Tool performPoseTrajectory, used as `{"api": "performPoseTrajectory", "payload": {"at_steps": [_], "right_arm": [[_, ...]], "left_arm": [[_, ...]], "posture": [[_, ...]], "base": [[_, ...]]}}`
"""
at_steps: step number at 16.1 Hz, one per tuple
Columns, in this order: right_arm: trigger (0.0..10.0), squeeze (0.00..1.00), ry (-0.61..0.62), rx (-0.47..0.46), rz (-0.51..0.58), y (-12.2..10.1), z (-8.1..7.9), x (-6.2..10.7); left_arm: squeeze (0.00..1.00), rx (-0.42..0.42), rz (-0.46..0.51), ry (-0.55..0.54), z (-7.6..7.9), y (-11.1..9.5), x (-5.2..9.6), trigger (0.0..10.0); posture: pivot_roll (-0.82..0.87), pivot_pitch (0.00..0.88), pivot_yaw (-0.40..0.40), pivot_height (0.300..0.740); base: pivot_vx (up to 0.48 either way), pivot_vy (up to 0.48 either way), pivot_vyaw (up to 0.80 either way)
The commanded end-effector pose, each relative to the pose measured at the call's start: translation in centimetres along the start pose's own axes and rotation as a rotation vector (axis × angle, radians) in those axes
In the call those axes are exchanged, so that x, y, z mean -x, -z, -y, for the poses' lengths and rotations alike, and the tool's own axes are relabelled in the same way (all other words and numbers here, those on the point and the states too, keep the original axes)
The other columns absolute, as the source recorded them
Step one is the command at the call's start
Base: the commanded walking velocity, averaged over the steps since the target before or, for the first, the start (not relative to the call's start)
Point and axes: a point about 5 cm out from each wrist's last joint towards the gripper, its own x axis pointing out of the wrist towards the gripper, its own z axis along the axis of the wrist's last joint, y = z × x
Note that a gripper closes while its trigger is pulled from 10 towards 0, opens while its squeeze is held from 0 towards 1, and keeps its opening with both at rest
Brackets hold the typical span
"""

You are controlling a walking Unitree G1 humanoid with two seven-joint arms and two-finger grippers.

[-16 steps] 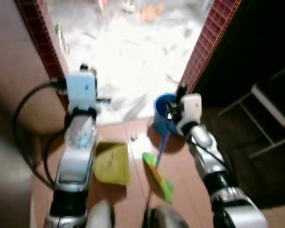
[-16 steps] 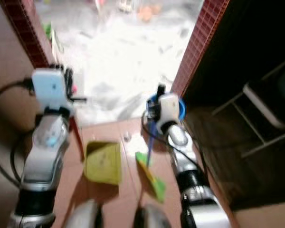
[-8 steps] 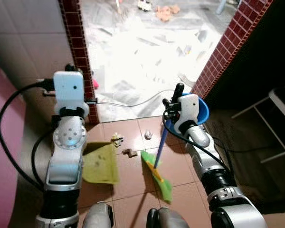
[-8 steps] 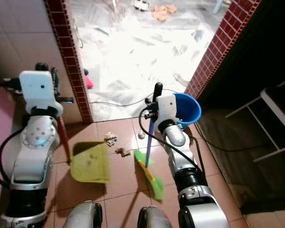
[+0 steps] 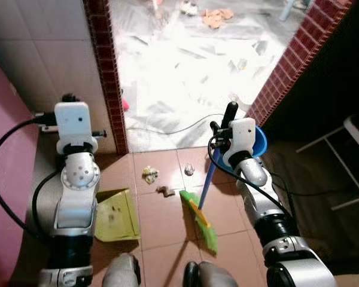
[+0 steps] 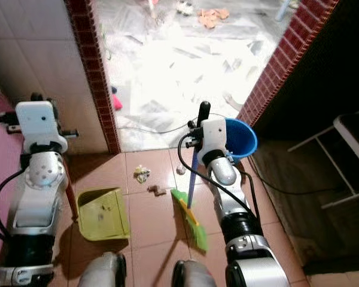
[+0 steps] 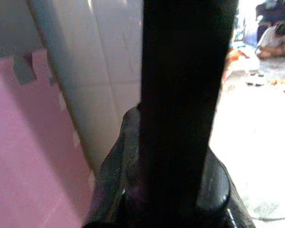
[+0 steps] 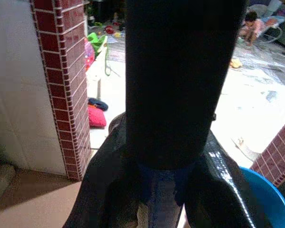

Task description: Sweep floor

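Floor [image 5: 167, 215] of reddish tile fills the lower middle of the frame, narrow between a white tiled wall [image 5: 42, 54] at upper left and a dark room at right, where a white chair frame [image 5: 353, 161] stands. A brick doorway edge [image 5: 110, 78] on the left and a slanting brick wall [image 5: 293, 66] on the right frame an opening onto a bright pale floor beyond, which gives the widest open room at top centre. A thin cable [image 5: 167, 130] lies across that threshold. The right claw [image 5: 218, 134] is closed on the blue handle of the broom [image 5: 202, 200], whose green and orange head rests on the tile at lower centre; the right wrist view shows the blue shaft clamped between the fingers [image 8: 180, 85]. The left claw [image 5: 69, 101] stands at left by the wall, and a red handle runs down from it to the yellow dustpan [image 6: 102, 212], which lies flat on the tile at lower left; the left wrist view shows its jaws closed on the handle. Scraps [image 5: 149, 174] lie between dustpan and broom, with a brown bit [image 5: 163, 191] and a pale bit [image 5: 189, 171] near. A blue bucket [image 6: 239, 137] sits just behind the right arm against the brick, tightening that side. No writing can be read.
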Motion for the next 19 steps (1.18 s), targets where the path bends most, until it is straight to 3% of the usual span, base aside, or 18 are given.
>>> {"api": "performPoseTrajectory", "payload": {"at_steps": [1, 7, 11, 19], "right_arm": [[10.0, 0.00, 0.019, 0.029, 0.069, -1.4, 0.3, -0.3], [10.0, 0.00, 0.064, 0.128, 0.216, -4.6, 0.4, -0.7], [10.0, 0.00, 0.093, 0.195, 0.227, -4.8, 0.6, -0.7], [10.0, 0.00, 0.077, 0.205, 0.228, -4.6, 0.4, -0.6]], "left_arm": [[0.00, 0.019, 0.079, 0.005, 0.2, -1.5, -0.4, 10.0], [0.00, 0.008, 0.076, -0.003, 0.0, -0.9, -0.2, 10.0], [0.00, 0.029, 0.064, 0.013, 0.3, -0.5, 0.0, 10.0], [0.00, 0.051, 0.078, 0.023, 0.5, -0.6, -0.1, 10.0]], "posture": [[0.03, 0.132, -0.097, 0.740], [0.03, 0.138, -0.095, 0.740], [0.03, 0.139, -0.097, 0.740], [0.03, 0.137, -0.103, 0.740]], "base": [[0.000, 0.000, 0.00], [0.000, 0.000, 0.00], [0.000, 0.000, 0.00], [0.453, 0.000, 0.00]]}}
